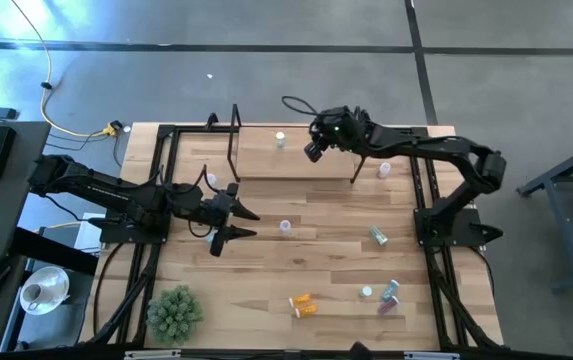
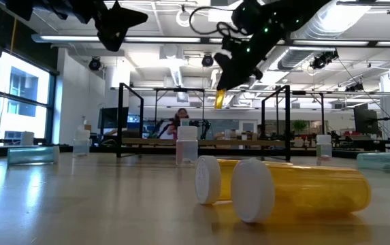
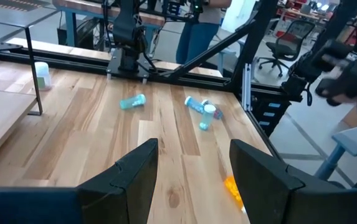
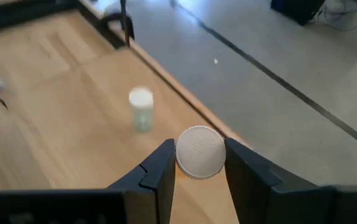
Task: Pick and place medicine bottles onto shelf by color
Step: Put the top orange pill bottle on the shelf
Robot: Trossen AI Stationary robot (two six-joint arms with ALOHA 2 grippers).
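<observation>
My right gripper (image 1: 314, 150) hovers over the light-wood shelf (image 1: 296, 160) at the table's far side, shut on an orange bottle (image 2: 219, 99) with a white cap. A pale green bottle (image 4: 141, 109) stands on the shelf board; it also shows in the high view (image 1: 280, 140). My left gripper (image 1: 241, 222) is open and empty above the table's left middle. Other bottles stand or lie on the table: one small bottle (image 1: 285, 227) at the centre, a teal one (image 1: 378, 236) lying at the right, two orange ones (image 1: 303, 305) lying near the front edge. My right gripper pinches the orange bottle at its white cap (image 4: 199, 151), one finger on each side of it. The fingers slant down from above, and the bottle lies along them. The orange body (image 2: 219, 99) hangs below the fingertips, clear of the shelf.
Black upright frames (image 1: 234, 140) stand at both ends of the shelf. A whitish bottle (image 1: 384, 170) stands right of the shelf and another (image 1: 209, 180) left of it. Several bottles (image 1: 386, 295) lie at the front right. A green spiky plant ball (image 1: 174, 312) sits at the front left.
</observation>
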